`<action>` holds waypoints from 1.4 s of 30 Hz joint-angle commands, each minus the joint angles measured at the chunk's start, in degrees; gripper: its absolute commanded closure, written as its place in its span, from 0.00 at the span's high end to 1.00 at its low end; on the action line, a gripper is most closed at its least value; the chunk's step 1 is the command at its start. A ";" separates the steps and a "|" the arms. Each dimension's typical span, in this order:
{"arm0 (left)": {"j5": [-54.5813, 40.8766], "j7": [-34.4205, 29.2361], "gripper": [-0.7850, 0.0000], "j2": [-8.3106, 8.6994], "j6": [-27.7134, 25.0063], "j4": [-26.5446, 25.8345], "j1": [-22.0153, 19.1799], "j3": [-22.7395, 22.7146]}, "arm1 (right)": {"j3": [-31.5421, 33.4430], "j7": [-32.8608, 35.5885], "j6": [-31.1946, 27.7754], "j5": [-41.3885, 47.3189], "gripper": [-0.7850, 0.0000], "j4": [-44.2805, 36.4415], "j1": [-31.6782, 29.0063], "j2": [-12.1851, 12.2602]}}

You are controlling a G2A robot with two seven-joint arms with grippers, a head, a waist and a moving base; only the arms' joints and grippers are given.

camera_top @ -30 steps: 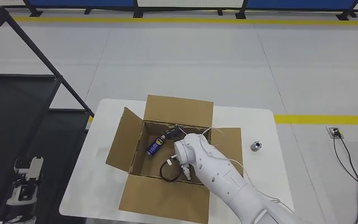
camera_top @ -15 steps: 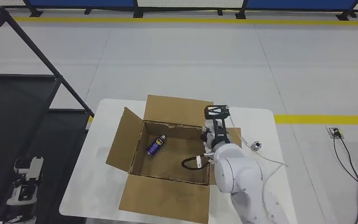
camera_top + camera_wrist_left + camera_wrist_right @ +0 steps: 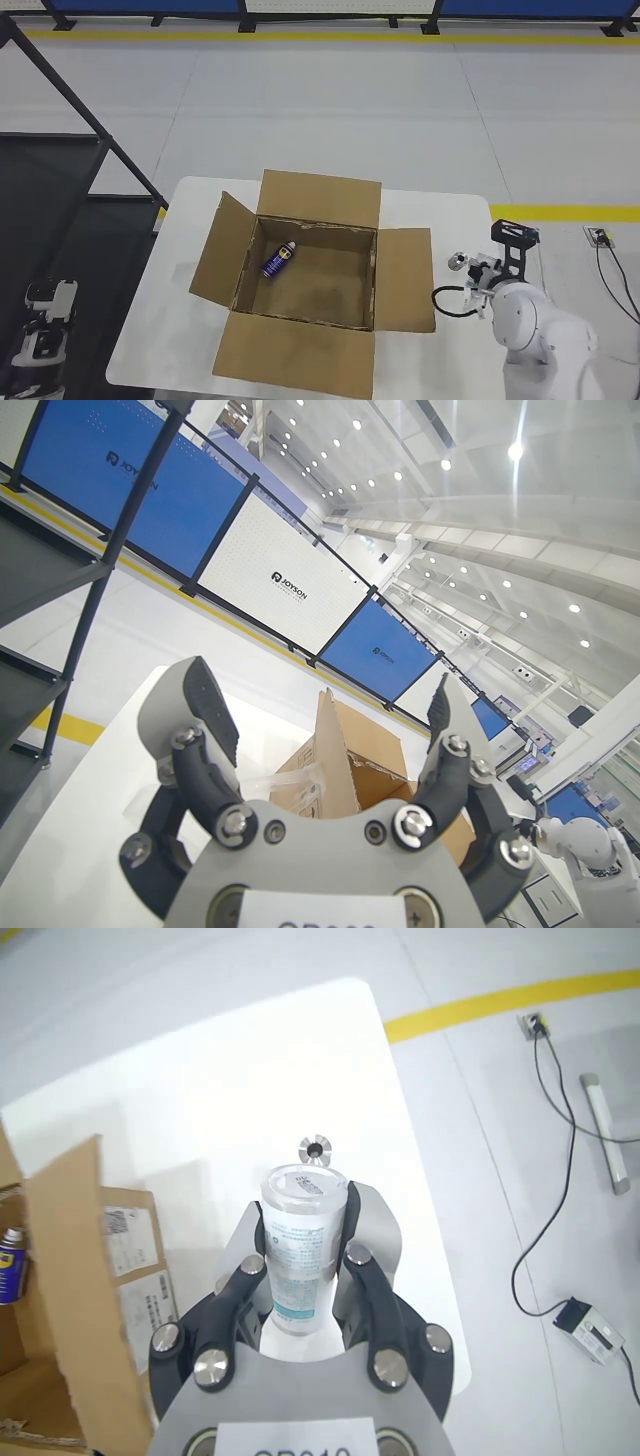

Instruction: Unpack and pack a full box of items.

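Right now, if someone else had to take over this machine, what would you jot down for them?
Left gripper: open, empty, facing the box.
Right gripper: shut on a white bottle, above the table beside the box, near a small metal part lying there.
Box open; a blue spray can lies inside.
Done: bottle outside the box, not yet set down.
Left: set it down, take out the can, then repack everything.
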 commanded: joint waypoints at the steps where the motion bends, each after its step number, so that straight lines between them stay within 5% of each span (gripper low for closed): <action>1: 0.00 0.00 1.00 0.00 0.00 0.00 0.00 0.00 | 1.42 0.62 -1.58 2.12 0.00 5.63 2.04 0.19; 12: 0.00 0.00 1.00 0.00 0.00 0.00 0.00 0.00 | 4.82 0.05 -8.08 5.56 0.00 25.97 10.91 1.57; 13: 0.00 0.00 1.00 0.00 0.00 0.00 0.00 0.00 | 4.86 -0.03 -8.34 5.64 0.11 27.08 11.46 1.67; 21: 0.00 0.00 1.00 0.00 0.00 0.00 0.00 0.00 | 4.43 -0.69 -9.42 3.74 0.25 35.12 15.69 2.50; 23: 0.00 0.00 1.00 0.00 0.00 0.00 0.00 0.00 | 4.23 -0.77 -9.45 3.64 0.37 36.56 16.53 2.64; 36: 0.00 0.00 1.00 0.00 0.00 0.00 0.00 0.00 | 3.56 -0.93 -9.48 3.91 0.43 39.86 18.47 3.50; 42: 0.00 0.00 1.00 0.00 0.00 0.00 0.00 0.00 | 3.69 -1.05 -6.96 4.19 0.48 31.66 15.61 3.71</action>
